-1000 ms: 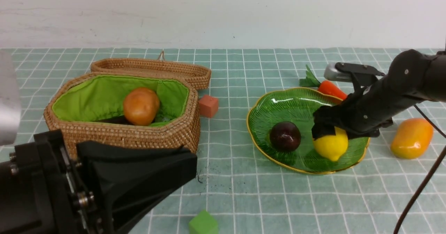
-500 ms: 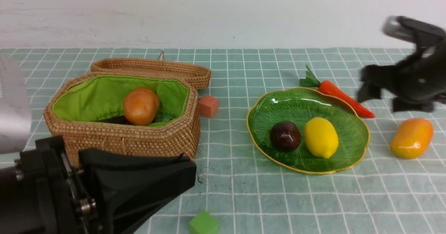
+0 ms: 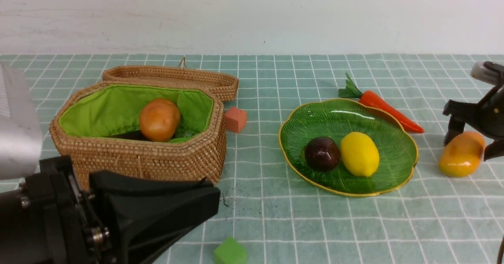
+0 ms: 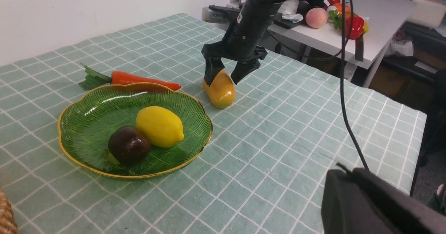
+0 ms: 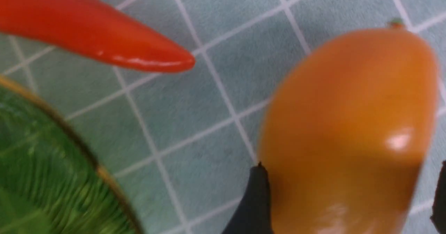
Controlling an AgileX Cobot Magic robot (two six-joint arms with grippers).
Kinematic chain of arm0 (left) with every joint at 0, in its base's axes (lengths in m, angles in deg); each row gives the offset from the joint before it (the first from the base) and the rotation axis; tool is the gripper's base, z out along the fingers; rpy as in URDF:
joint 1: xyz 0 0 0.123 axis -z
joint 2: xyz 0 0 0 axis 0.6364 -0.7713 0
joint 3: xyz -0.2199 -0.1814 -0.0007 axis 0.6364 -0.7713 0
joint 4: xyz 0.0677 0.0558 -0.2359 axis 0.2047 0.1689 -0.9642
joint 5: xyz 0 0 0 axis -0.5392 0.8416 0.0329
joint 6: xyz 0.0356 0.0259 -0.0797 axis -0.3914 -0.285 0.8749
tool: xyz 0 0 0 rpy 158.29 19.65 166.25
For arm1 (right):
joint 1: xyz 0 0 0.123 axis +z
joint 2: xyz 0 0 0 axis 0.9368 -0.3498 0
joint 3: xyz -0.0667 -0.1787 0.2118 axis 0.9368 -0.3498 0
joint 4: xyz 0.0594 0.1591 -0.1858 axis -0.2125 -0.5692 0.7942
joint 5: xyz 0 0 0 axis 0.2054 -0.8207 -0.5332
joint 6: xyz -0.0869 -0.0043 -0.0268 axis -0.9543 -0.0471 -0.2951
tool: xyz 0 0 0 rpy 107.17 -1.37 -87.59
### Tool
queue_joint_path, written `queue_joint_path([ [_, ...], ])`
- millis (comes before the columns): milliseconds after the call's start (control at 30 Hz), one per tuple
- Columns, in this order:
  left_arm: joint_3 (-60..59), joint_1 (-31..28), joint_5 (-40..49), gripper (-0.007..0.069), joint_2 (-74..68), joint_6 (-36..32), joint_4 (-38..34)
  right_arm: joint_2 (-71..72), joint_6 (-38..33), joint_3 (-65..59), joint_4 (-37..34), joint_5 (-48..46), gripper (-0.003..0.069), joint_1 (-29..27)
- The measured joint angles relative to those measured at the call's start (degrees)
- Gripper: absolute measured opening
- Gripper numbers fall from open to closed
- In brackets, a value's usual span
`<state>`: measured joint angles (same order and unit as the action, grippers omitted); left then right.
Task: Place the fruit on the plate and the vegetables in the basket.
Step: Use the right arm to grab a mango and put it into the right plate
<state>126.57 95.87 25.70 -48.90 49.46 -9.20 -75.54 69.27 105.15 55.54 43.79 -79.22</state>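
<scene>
The green glass plate holds a dark purple mangosteen and a yellow lemon, side by side. The orange-yellow mango lies on the cloth to the right of the plate. My right gripper is open and straddles the mango's far end; in the right wrist view one finger is against it. The carrot lies behind the plate. The potato sits in the wicker basket on something dark. My left gripper hovers shut and empty at the near left.
The basket's lid lies open behind it. An orange cube sits right of the basket and a green cube near the front edge. Beyond the table's right edge stands a white side table with toy produce.
My right gripper let go of the lemon on the plate, rose, swung right and came down open around the mango. The lemon rolled slightly towards the mangosteen. The left arm barely moved.
</scene>
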Motion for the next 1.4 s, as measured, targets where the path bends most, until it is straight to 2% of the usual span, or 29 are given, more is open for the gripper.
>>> queue_joint_path([
  [367, 0.0, 0.0, 2.2, 0.0005, 0.0, 0.1, 0.0, -5.2, -1.6, 4.8, 0.9, -0.5, 0.0584, 0.0],
  [467, 0.0, 0.0, 2.2, 0.0005, 0.0, 0.1, 0.1, -5.4, -8.4, 5.0, 0.9, -0.9, 0.0584, 0.0],
  [633, 0.0, 0.0, 2.3, 0.0005, 0.0, 0.1, 1.2, -4.1, -13.3, 4.8, -0.3, -3.4, 0.0584, 0.0],
  [733, 0.0, 0.0, 2.3, 0.0007, 0.0, 0.1, 2.1, -0.5, -15.1, 4.4, -3.2, -5.9, 0.0584, 0.1],
  [833, 0.0, 0.0, 2.4, 0.0008, 0.0, 0.1, 2.1, 4.5, -20.4, 4.3, -8.5, -7.6, 0.0584, 1.0],
  [900, 0.0, 0.0, 2.2, 0.0011, 0.0, 0.1, 2.1, 7.6, -26.8, 4.3, -13.7, -8.8, 0.0584, 3.9],
  [967, 0.0, 0.0, 2.2, 0.0014, 0.0, 0.1, 2.1, 7.5, -29.5, 4.4, -16.0, -8.9, 0.0584, 7.0],
  [1100, 0.0, 0.0, 2.1, 0.0016, 0.0, 0.1, 2.1, 3.3, -30.6, 4.3, -15.8, -8.6, 0.0584, 10.4],
  [1300, 0.0, 0.0, 2.0, 0.0018, 0.0, 0.1, 2.1, -0.2, -30.8, 3.9, -15.2, -7.7, 0.0584, 11.7],
  [1400, 0.0, 0.0, 2.0, 0.0018, 0.0, 0.1, 2.1, 0.0, -30.8, 4.4, -15.2, -8.4, 0.0624, 11.9],
])
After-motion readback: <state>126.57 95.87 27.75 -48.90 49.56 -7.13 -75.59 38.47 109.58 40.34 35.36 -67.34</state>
